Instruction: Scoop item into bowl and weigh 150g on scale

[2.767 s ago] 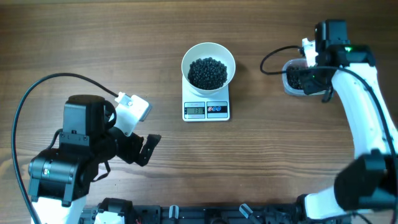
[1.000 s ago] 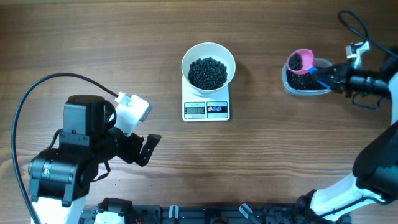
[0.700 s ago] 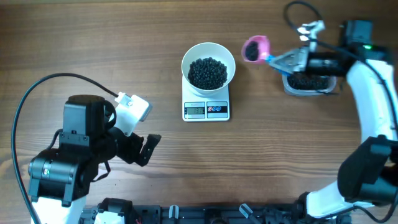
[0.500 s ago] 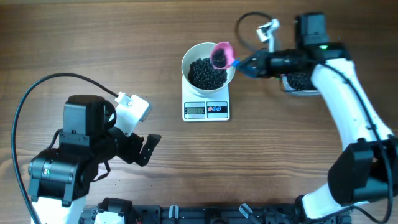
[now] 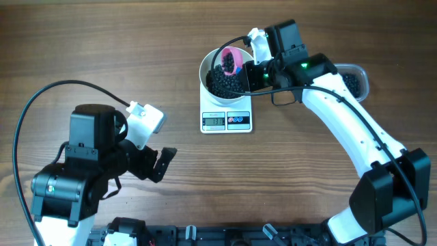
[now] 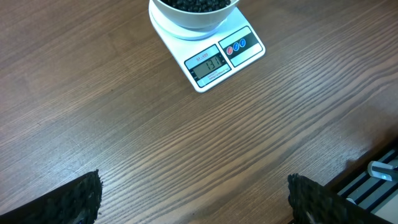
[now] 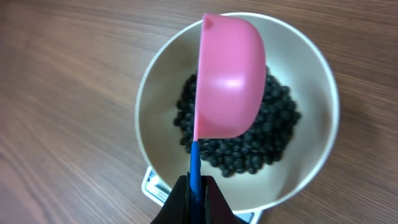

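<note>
Wooden table (image 5: 136,41), bowl (image 7: 157,106) on scale (image 5: 226,121).
Right gripper (image 7: 198,186) clenches pink scoop (image 7: 230,81), tipped over pellets (image 7: 249,155) at its twelve o'clock; left gripper (image 6: 189,202) gapes.

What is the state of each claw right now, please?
Left claw: open, holding nothing.
Right claw: closed on the blue handle of the pink scoop, which is tipped over the white bowl.
</note>
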Motion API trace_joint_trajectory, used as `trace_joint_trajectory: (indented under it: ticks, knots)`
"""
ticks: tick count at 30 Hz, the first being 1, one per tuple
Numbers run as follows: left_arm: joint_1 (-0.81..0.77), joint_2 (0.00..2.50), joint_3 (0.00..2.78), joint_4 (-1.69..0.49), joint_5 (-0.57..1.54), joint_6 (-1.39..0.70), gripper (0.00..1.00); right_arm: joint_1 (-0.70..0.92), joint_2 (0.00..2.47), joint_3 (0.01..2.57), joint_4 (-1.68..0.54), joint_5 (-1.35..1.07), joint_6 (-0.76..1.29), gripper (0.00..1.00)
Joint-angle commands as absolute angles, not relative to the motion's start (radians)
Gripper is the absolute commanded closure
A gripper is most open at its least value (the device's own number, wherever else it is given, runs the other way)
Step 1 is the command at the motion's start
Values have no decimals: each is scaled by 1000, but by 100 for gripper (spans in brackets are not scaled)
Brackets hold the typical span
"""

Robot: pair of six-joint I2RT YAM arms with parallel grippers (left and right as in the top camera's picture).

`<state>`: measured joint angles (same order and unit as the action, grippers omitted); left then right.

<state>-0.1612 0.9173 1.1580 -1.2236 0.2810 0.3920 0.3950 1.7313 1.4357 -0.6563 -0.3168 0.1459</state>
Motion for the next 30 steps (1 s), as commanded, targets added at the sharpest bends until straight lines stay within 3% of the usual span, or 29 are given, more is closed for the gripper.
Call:
trace_joint_trajectory:
  ticks: [1, 12, 14, 16, 18, 20, 22, 24, 27, 29, 30]
  knots:
    - [-154, 916, 1173, -1221, 279, 412, 0, 395, 1701, 1449, -636, -245, 166, 96]
    - [-154, 916, 1173, -1221, 279, 412, 0, 410, 1692, 1449, -673, -227, 258, 96]
    - [-154, 916, 1173, -1221, 279, 412, 0, 419, 1689, 1449, -710, -213, 163, 96]
    - [-154, 916, 1173, -1221, 279, 412, 0, 419, 1687, 1449, -694, -192, 237, 96]
    - [-154, 916, 1173, -1221, 279, 412, 0, 420, 1685, 1449, -718, -181, 149, 96]
    - [-154, 916, 1173, -1221, 279, 412, 0, 420, 1679, 1449, -707, -135, 234, 96]
    - [-154, 916, 1173, -1221, 279, 412, 0, 426, 1683, 1449, -717, -187, 143, 96]
    - [-154, 916, 1173, -1221, 279, 412, 0, 426, 1676, 1449, -723, -92, 247, 96]
    - [-154, 916, 1173, -1221, 279, 412, 0, 431, 1676, 1449, -736, -121, 142, 96]
    - [-154, 916, 1173, -1221, 279, 412, 0, 431, 1681, 1449, -711, -159, 220, 96]
    - [-154, 916, 1173, -1221, 279, 412, 0, 432, 1683, 1449, -724, -199, 140, 96]
